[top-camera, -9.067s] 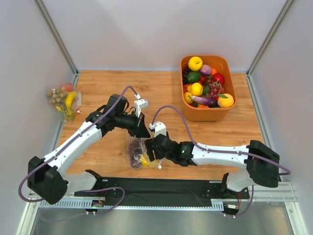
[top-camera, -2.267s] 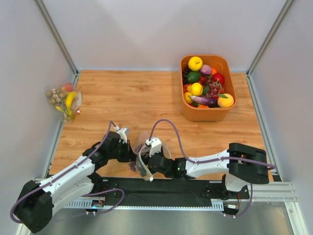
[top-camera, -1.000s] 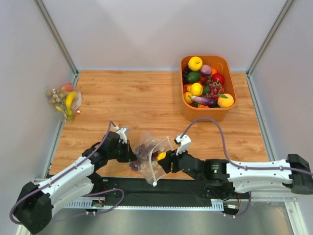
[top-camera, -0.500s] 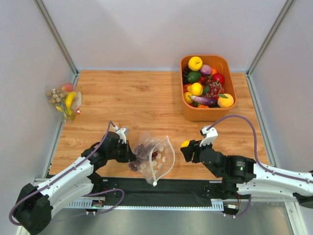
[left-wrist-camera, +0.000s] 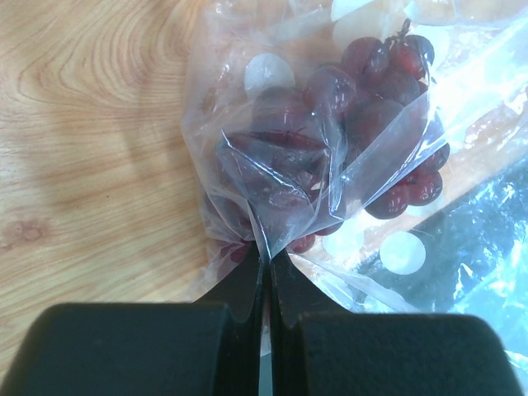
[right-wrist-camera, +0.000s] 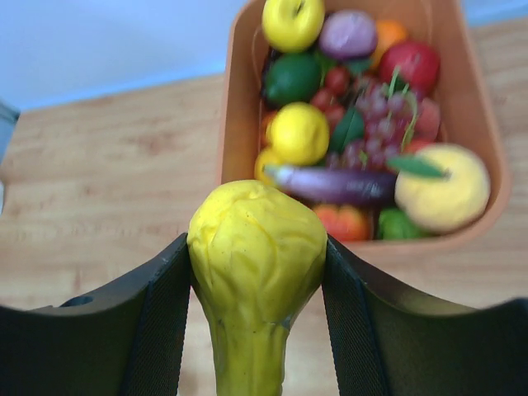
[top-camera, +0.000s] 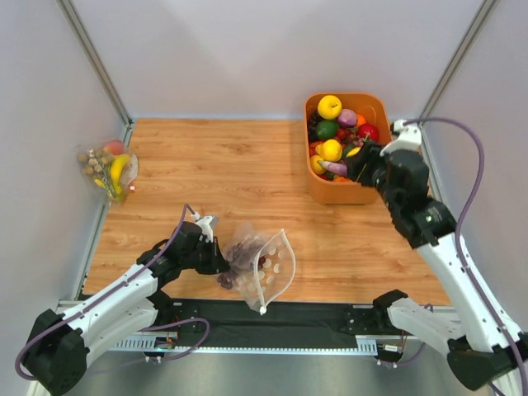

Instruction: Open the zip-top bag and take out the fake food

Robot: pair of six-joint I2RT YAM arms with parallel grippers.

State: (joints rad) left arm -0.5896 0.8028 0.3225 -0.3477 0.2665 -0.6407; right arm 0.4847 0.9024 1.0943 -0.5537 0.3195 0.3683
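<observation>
left gripper [left-wrist-camera: 266, 260] pinches the zip-top bag [left-wrist-camera: 330, 107] (grapes [left-wrist-camera: 388, 124] inside), right gripper [right-wrist-camera: 257, 280] clamps the small yellow fruit [right-wrist-camera: 256, 231] near the orange bin [right-wrist-camera: 238, 99].

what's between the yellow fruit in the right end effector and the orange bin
Nothing visible. The right end effector holds the yellow fruit by the orange bin's near rim, with only air between them.

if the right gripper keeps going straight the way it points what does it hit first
Most likely the orange bin: the right gripper, shut on the small yellow fruit, points into it, about at the purple eggplant. Height is unclear, so the near rim could come first.
</observation>
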